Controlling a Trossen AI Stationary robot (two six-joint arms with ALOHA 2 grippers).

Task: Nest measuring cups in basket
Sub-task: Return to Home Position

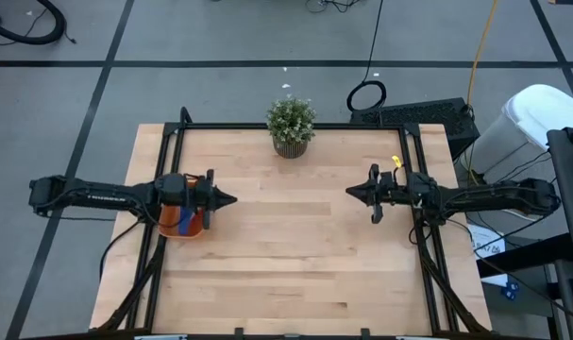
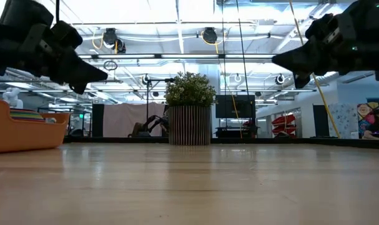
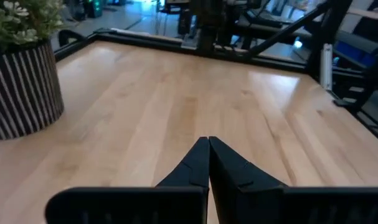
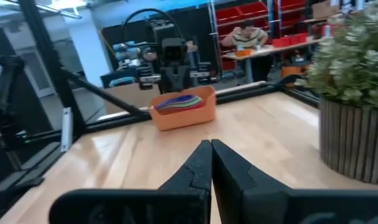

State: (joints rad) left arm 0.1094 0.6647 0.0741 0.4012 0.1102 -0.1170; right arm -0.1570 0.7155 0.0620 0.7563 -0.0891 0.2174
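The orange basket (image 4: 184, 111) stands on the table near its left edge, mostly under my left arm in the high view (image 1: 180, 223). The measuring cups (image 4: 176, 101) lie stacked inside it, their coloured rims showing above the wall (image 2: 25, 115). My left gripper (image 1: 231, 199) hangs shut and empty above the table just right of the basket, pointing toward the table's right edge. My right gripper (image 1: 350, 192) hangs shut and empty near the table's right edge, pointing left toward the basket.
A potted plant (image 1: 291, 126) in a striped pot stands at the middle of the table's far edge. Black frame rails (image 1: 418, 189) run along the table's left, right and far sides. Bare wood lies between the two grippers. A person sits far off in the room (image 4: 241, 34).
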